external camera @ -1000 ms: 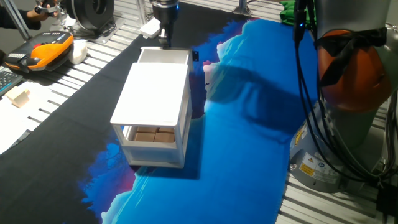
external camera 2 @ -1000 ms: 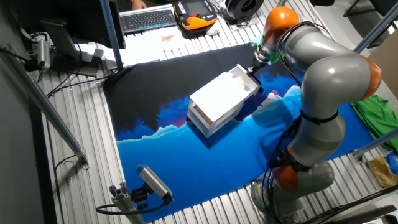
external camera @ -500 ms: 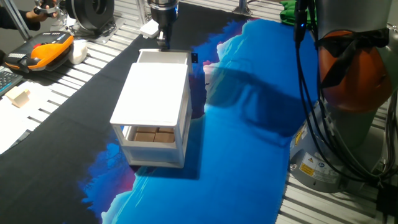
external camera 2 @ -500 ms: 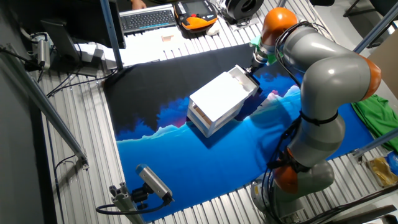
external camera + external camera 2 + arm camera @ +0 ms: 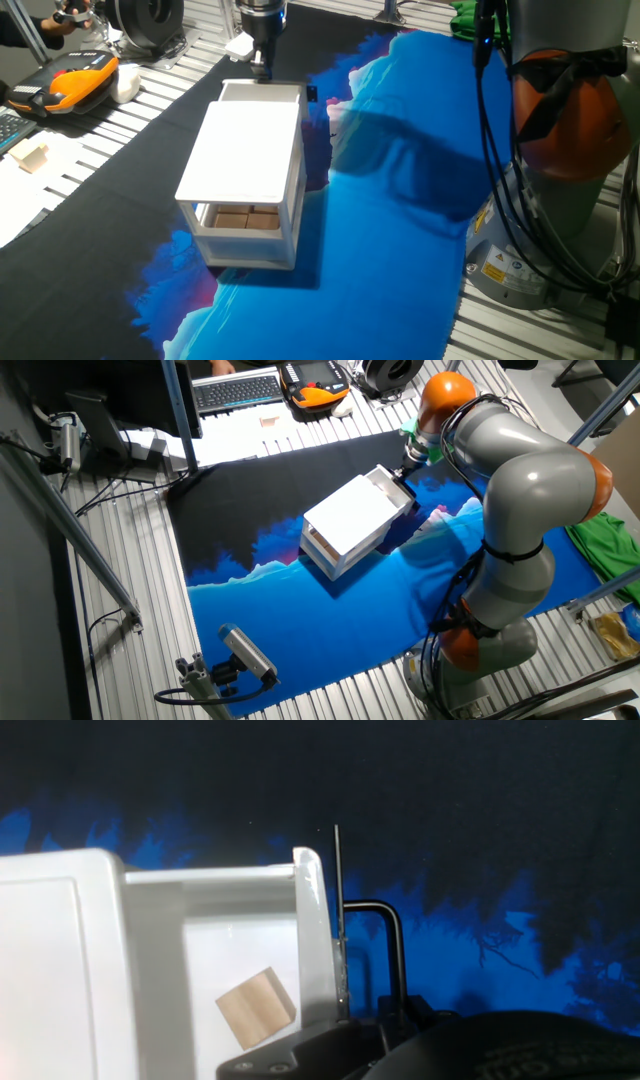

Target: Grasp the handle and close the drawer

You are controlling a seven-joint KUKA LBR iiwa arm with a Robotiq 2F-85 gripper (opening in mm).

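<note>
Drawer (image 5: 262,93) pulled slightly out at far end of white cabinet (image 5: 245,150), on the black and blue cloth (image 5: 400,230). Gripper (image 5: 262,68) down at the drawer's far face, by the black handle (image 5: 385,950); fingers nearly closed. One wooden block (image 5: 256,1008) lying inside.

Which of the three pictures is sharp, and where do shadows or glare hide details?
One fixed view: sharp, with the cabinet top washed to plain white and an arm shadow on the blue cloth. The other fixed view: sharp but distant, so the gripper is tiny. Hand view: dark background, the drawer with its wooden block bright, and the near black gripper parts blurred.
</note>
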